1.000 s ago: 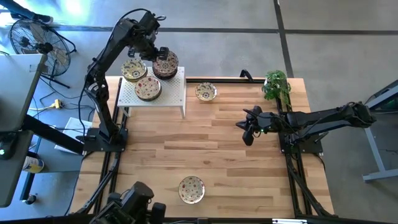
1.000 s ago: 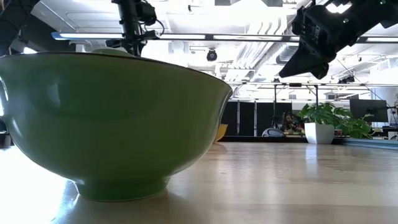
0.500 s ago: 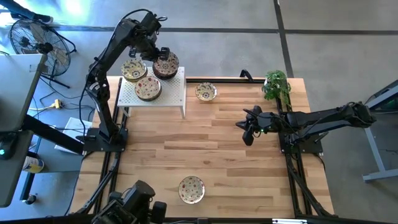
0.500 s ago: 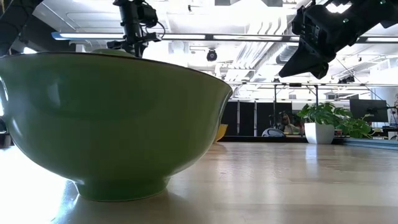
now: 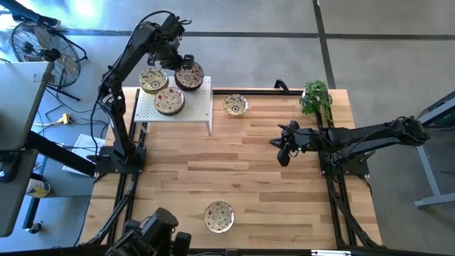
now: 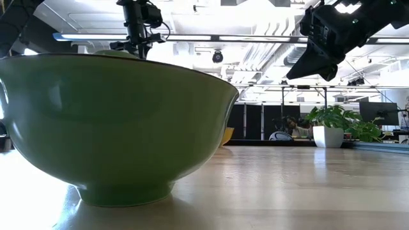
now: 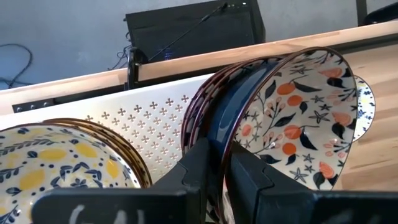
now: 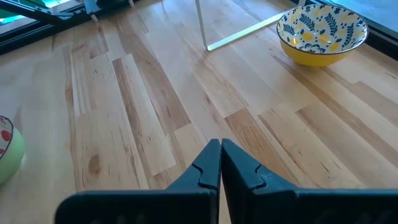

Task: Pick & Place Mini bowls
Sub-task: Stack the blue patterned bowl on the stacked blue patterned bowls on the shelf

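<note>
Left gripper [image 5: 180,62] sits at the far-right corner of the white perforated rack [image 5: 195,107]. Its jaws stand narrow, straddling the rim of the top bowl [image 7: 292,118] of the red-patterned stack [image 5: 190,75]; whether the pads still pinch the rim, cannot tell. That bowl is tipped up on edge, cavity facing the wrist camera.

Beside the jaws: the yellow-patterned stack [image 5: 153,80] and a third stack [image 5: 169,101], close together.

Right gripper [image 5: 283,151] hovers mid-table, jaws fully together, empty. Ahead of it a single yellow bowl [image 8: 321,33] sits upright, bare wood between. A green-bottomed bowl [image 5: 219,215] rests near the front edge.
</note>
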